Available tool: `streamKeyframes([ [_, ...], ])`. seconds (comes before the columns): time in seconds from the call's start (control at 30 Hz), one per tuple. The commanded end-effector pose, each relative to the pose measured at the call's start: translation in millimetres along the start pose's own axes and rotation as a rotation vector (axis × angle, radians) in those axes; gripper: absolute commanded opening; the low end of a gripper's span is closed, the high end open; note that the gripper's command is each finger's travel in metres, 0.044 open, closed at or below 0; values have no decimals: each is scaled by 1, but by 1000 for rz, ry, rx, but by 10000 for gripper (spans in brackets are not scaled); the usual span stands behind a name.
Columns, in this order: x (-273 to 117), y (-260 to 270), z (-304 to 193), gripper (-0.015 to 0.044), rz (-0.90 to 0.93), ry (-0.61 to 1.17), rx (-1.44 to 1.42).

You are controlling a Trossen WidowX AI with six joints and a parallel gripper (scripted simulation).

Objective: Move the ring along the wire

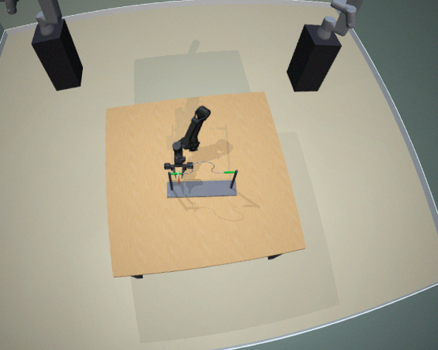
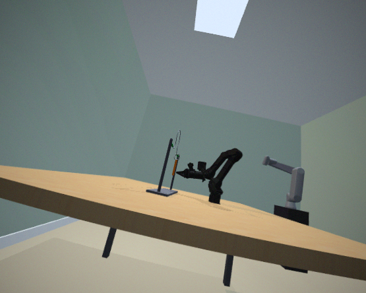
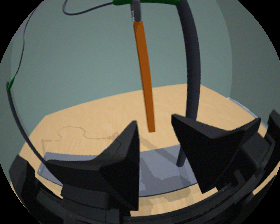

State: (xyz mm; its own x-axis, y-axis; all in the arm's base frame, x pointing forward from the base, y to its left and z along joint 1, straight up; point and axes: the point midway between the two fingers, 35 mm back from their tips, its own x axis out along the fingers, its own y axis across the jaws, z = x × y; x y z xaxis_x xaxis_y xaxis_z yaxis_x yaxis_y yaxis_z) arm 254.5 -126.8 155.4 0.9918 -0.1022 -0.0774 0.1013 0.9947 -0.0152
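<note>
The ring [image 2: 174, 157] [image 3: 136, 11] hangs around the green part [image 1: 173, 173] [image 3: 163, 2] beside the left post [image 1: 170, 182] [image 3: 193, 75] of the top view. Its orange handle [image 1: 179, 181] [image 2: 175, 167] [image 3: 145, 80] hangs down. My gripper [image 1: 179, 176] [image 2: 177, 173] [image 3: 154, 121] is partly open and empty. It points level at the handle's lower half, with the tips just short of it; in the wrist view the handle's lower end shows between and beyond them. The other green part [image 1: 230, 172] [image 3: 11, 83] meets the far post [image 1: 233, 180] [image 3: 22, 125]. Whether a fingertip touches the handle is unclear.
The thin grey wire [image 1: 206, 161] [image 2: 180, 138] [image 3: 24, 42] curves between the green parts, beside and above my gripper. The grey base plate [image 1: 206, 189] [image 2: 154, 191] [image 3: 161, 175] carries both posts and stands on the wooden table [image 1: 206, 240] [image 2: 96, 195].
</note>
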Motion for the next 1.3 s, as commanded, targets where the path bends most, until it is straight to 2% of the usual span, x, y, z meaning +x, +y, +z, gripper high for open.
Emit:
streamKeyframes([
  [0.0,7,-1,2,160,-3,-3,3],
  [0.93,50,3,-2,160,-3,-9,4],
  [1.27,51,3,-2,160,-3,-10,4],
])
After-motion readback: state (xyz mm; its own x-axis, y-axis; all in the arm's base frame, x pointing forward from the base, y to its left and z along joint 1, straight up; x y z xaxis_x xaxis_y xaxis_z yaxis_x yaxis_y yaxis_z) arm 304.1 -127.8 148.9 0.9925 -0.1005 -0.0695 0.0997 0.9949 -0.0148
